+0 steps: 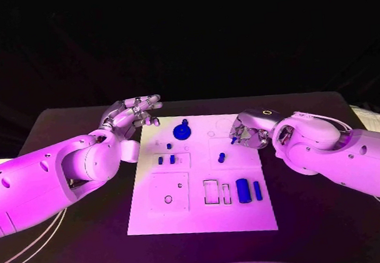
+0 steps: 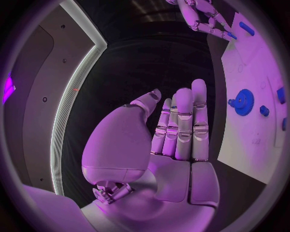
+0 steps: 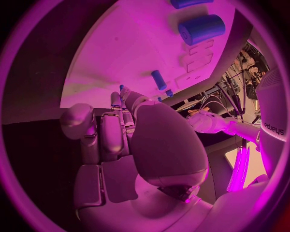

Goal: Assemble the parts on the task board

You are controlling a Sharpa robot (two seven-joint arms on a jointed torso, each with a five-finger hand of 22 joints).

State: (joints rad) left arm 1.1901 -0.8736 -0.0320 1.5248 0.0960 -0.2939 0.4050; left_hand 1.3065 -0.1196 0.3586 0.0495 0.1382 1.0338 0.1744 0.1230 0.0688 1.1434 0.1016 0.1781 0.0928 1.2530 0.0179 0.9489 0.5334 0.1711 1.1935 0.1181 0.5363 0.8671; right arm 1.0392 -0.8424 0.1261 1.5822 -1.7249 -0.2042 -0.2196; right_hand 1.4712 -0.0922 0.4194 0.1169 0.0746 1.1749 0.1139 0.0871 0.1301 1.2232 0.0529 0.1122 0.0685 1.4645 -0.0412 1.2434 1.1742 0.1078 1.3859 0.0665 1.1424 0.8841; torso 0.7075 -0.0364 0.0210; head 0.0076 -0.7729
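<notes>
From the head camera, a white board (image 1: 205, 186) lies in the middle of a black table (image 1: 316, 220). On it are small blue parts: a gear (image 1: 183, 132) near the far edge, short pegs (image 1: 166, 160) in the middle, and a thick cylinder (image 1: 243, 190) beside a thin bar (image 1: 257, 190) nearer the robot. The left hand (image 1: 134, 117) hovers by the board's far left corner, fingers apart, holding nothing. The right hand (image 1: 247, 132) sits over the board's right edge, fingers curled in, with a speck of blue at the fingertips; whether it pinches a part is unclear.

From the left wrist, the left hand (image 2: 175, 130) is flat and released, with the gear (image 2: 244, 102) well apart on the board (image 2: 253, 145).

From the right wrist, the right hand (image 3: 121, 140) is curled just above the board (image 3: 121, 63), near a peg (image 3: 159, 79).

The parts look like light, stiff, smooth plastic, likely slippery; a fingertip pinch across a peg's sides seems best.
</notes>
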